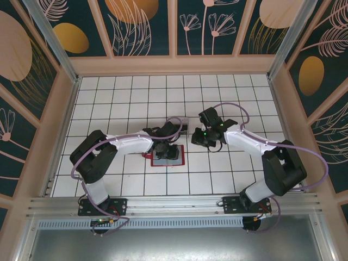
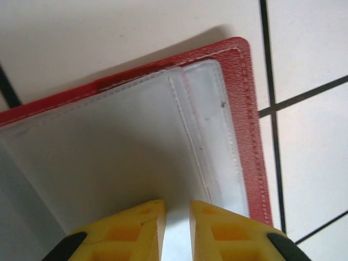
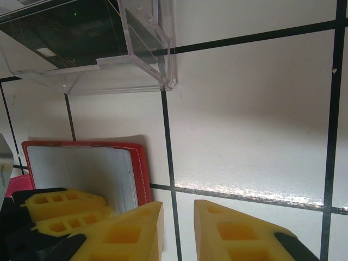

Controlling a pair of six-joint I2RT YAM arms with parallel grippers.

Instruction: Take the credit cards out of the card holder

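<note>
Pinching nothing, the left gripper [image 2: 175, 228] stands nearly closed over the open red card holder [image 2: 247, 109] on the tabletop [image 2: 304, 43]. The right gripper [image 3: 178, 228] hovers narrowly parted, empty, just beside. Tugging risks lifting the whole holder, because nothing pins it.

The card holder [image 3: 87, 163] lies just before the clear box [image 3: 92, 49].
</note>
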